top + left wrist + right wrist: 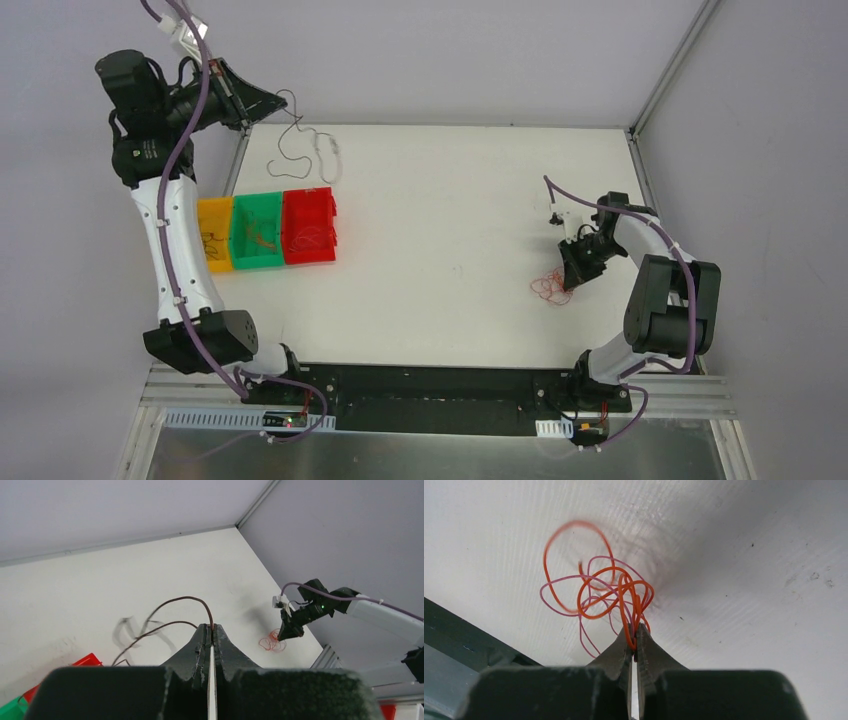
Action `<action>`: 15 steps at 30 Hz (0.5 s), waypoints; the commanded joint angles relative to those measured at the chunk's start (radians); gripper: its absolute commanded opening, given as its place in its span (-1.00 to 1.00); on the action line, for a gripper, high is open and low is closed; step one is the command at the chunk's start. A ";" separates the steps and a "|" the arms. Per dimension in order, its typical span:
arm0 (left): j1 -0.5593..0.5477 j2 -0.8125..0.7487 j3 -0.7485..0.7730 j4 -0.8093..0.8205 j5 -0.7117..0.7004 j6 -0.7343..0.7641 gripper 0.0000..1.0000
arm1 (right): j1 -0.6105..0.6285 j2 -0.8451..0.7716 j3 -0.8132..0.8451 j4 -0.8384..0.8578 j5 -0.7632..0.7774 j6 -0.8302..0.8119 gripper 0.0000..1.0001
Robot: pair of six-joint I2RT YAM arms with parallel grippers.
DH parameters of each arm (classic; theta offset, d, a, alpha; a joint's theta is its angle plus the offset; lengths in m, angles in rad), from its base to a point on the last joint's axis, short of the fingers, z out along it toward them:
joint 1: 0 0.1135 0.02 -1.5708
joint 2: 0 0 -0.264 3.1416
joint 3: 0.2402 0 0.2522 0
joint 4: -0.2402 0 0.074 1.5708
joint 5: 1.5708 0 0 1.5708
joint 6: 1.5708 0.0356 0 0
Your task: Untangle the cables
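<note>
The left gripper point(212, 629) is pinched fully together on 1 dark brown cable point(185, 597), held high at the upper left of the overhead view, its tail curling down to the table point(450, 200). The right gripper point(634, 630), equally tight, pins the orange and pink clump point(624, 582) right of centre. The strands look feather-light, springy and snag-prone; best pinched at 1 free end and drawn slowly

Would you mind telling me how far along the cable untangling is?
A few strands already sit in the bins. The left end effector holds one brown wire, apart from the rest. The right end effector pinches the knotted orange-and-pink tangle, which is left to separate.
</note>
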 commanded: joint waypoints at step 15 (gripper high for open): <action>0.476 0.025 0.184 -0.105 -0.123 -0.015 -1.00 | -0.005 -0.013 0.068 -0.029 -0.044 0.028 -1.00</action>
